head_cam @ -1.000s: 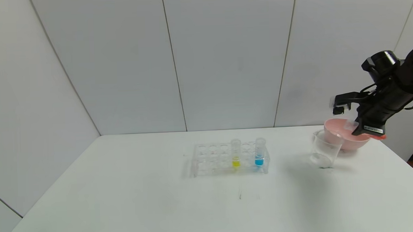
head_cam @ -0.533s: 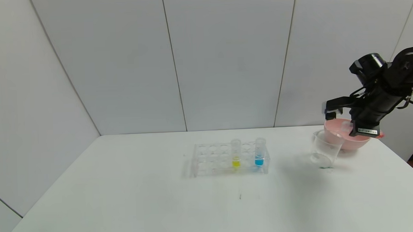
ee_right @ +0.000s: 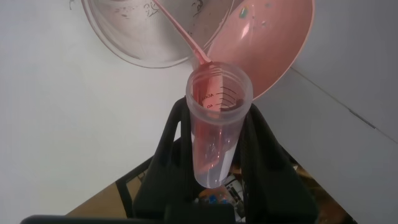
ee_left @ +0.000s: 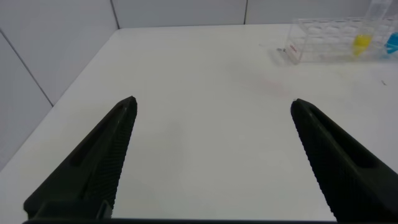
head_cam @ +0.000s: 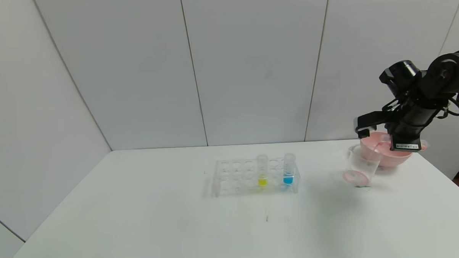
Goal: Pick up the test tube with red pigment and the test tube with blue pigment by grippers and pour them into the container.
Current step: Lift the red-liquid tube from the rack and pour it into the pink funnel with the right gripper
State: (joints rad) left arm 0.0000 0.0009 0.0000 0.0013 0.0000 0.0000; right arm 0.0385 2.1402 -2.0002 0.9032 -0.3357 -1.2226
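The right gripper [ee_right: 214, 155] grips the tipped red tube [ee_right: 214, 124], pouring a red stream into the beaker [head_cam: 362, 164]. The left gripper [ee_left: 211, 155] hangs wide open.

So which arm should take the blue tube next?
Probably left: the left gripper is open and free, while the right gripper holds the test tube with red pigment, pouring into the container.
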